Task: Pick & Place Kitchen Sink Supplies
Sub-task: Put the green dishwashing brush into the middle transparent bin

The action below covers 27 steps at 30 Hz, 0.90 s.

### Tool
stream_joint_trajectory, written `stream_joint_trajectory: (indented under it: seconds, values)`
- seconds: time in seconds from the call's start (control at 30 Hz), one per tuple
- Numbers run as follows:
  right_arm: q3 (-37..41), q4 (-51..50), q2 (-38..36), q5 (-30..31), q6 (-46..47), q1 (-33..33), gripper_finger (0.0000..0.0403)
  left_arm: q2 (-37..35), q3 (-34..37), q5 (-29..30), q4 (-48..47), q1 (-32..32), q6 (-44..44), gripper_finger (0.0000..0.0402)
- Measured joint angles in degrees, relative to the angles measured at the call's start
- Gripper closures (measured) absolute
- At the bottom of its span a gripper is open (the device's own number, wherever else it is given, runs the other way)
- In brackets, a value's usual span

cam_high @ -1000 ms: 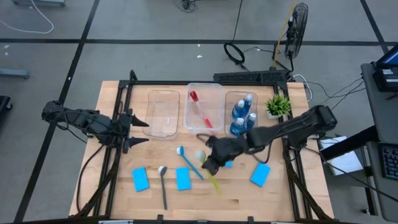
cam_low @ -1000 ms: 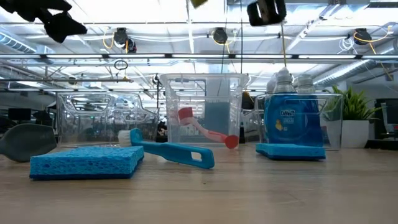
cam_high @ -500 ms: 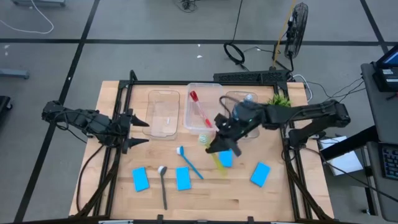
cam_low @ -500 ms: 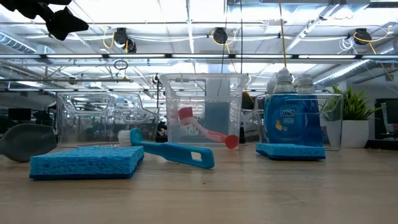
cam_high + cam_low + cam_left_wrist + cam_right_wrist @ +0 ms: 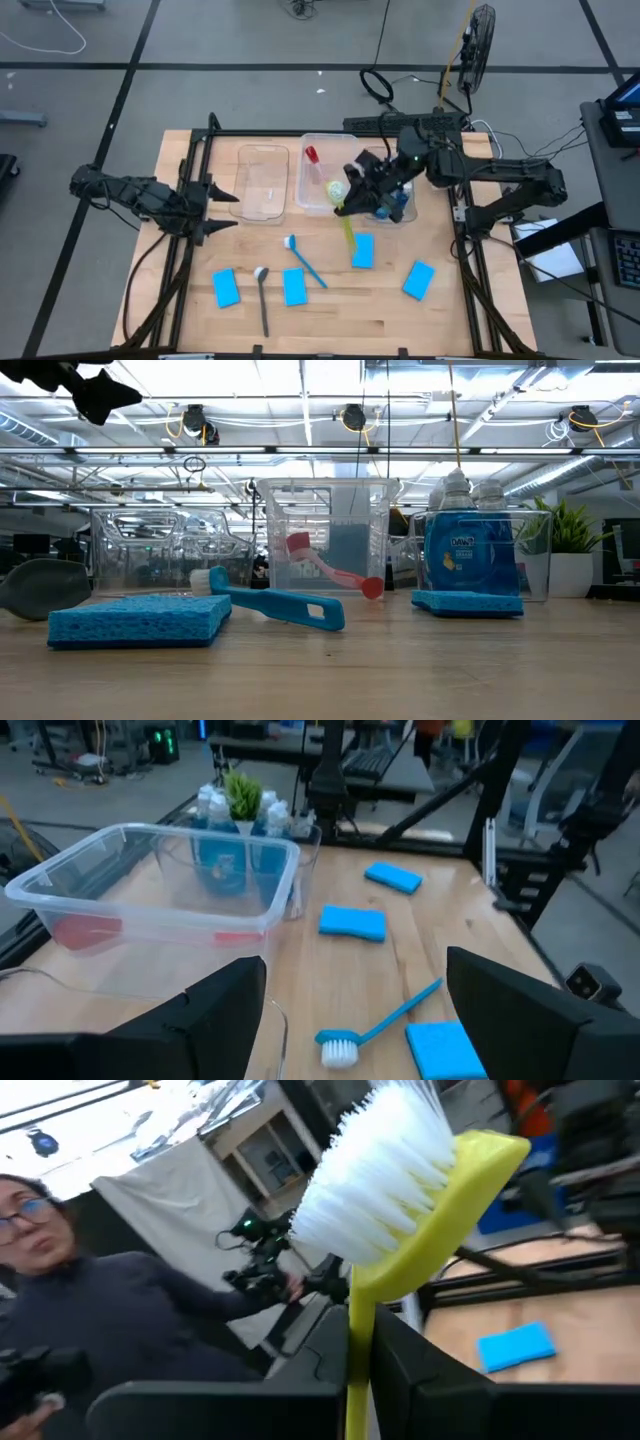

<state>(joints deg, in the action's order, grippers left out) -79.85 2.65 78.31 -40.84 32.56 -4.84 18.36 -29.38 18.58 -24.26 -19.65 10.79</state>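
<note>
Wooden counter [image 5: 380, 310] carries most of the supplies, so take them from the left. The left claw [image 5: 215, 208] waits released, fingers spread, at the left edge beside an empty clear tub [image 5: 262, 182]. Near the front lie two blue sponges [image 5: 226, 287], with the dark brush [image 5: 262, 300] between them: the sponges look soft and light, likely to squash, so a pinch across the short sides seems best. The blue brush [image 5: 303, 260] lies slanted just beyond; stiff plastic, best taken mid-handle. In the middle tub [image 5: 322, 186] rests the red brush [image 5: 320, 176]. The right claw [image 5: 358, 190] is clenched on the yellow-green brush [image 5: 346, 228], holding it near the head at that tub's front wall, handle trailing out over the counter. The right wrist view shows its white bristles [image 5: 375, 1165] just past the fingers. Light and rigid, it may swing when held so far off centre. Blue bottles [image 5: 470, 555] stand in the right tub, smooth and probably slippery.
</note>
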Motion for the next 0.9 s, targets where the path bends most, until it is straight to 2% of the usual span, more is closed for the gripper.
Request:
stream_joint_trajectory:
  seconds: [0.17,0.37,0.57,0.7,0.9]
  values:
    - [0.0,0.2,0.0,0.8,-3.0,-4.6,0.0393,-5.5,5.3,0.0,3.0,0.0,1.9,0.0086]
    - [0.0,-0.8,0.0,11.5,-9.9,-11.2,0.0393,-10.1,9.5,0.0,4.8,0.0,2.4,0.0075]
    - [0.1,-3.0,1.7,21.4,-16.1,-16.7,0.0394,-12.2,10.3,0.1,4.9,0.0,2.1,0.0077]
    - [-0.1,-2.5,4.7,27.6,-18.4,-18.7,0.0394,-12.5,10.3,1.1,4.7,0.0,1.7,0.0085]
    - [0.0,-3.5,9.4,33.7,-19.9,-20.1,0.0394,-12.4,10.3,1.1,4.5,0.0,1.9,0.0095]
